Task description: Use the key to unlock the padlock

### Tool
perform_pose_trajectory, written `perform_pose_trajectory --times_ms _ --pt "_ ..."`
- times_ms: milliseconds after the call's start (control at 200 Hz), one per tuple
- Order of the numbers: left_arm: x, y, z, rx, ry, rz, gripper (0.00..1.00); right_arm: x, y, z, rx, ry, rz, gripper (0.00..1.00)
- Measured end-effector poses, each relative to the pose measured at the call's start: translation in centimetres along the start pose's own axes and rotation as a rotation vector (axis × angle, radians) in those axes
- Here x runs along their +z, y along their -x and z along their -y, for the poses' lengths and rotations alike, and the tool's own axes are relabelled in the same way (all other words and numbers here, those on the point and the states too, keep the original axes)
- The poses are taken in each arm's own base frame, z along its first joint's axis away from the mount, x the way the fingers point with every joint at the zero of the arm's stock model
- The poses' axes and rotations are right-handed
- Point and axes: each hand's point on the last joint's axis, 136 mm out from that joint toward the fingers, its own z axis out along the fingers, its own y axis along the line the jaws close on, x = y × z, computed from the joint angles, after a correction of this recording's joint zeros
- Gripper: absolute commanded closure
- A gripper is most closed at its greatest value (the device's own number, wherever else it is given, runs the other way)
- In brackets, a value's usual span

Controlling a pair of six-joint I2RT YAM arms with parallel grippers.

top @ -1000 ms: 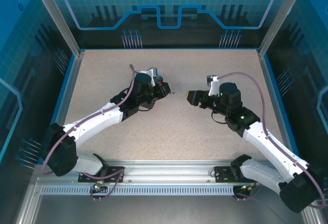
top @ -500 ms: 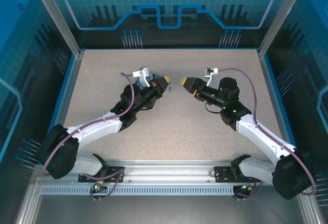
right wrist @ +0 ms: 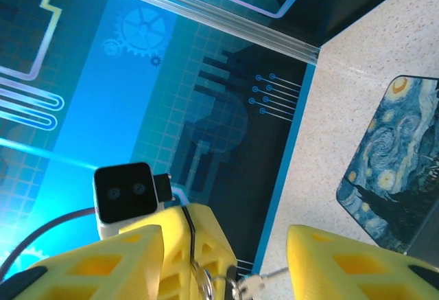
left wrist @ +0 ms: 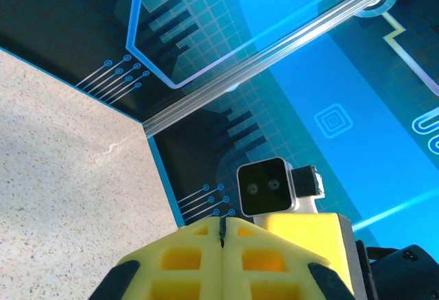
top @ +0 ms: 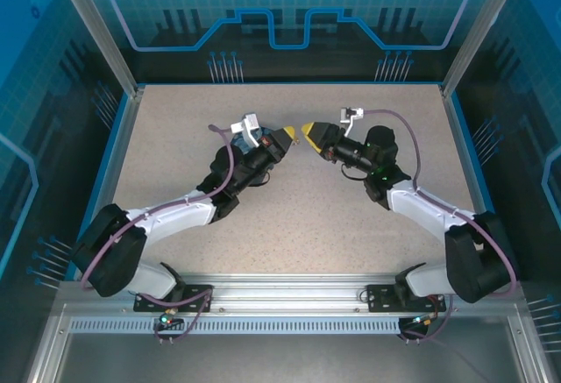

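yellow fingers of the left hand (left wrist: 223, 228) are squeezed tight together, up above the bench (top: 289, 225). small metal bits (right wrist: 236, 286) with a ring sit at its tips. key or padlock, i cannot tell. the right hand (top: 308, 130) is spread wide, one finger on each side of them. a starry blue box (right wrist: 394, 169) lies on the bench.

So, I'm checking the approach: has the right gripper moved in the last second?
Yes. In the top view the right gripper has moved toward the table's far edge and leftward, closer to the left gripper.
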Motion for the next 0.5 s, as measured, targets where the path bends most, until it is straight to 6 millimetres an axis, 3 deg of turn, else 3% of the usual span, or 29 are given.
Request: perform_pose_trajectory --times_ms 500 --pt "0.6 0.0 0.6 -0.026 -0.043 0.032 1.00 0.2 -0.2 -1.1 -0.004 0.055 -0.015 0.62"
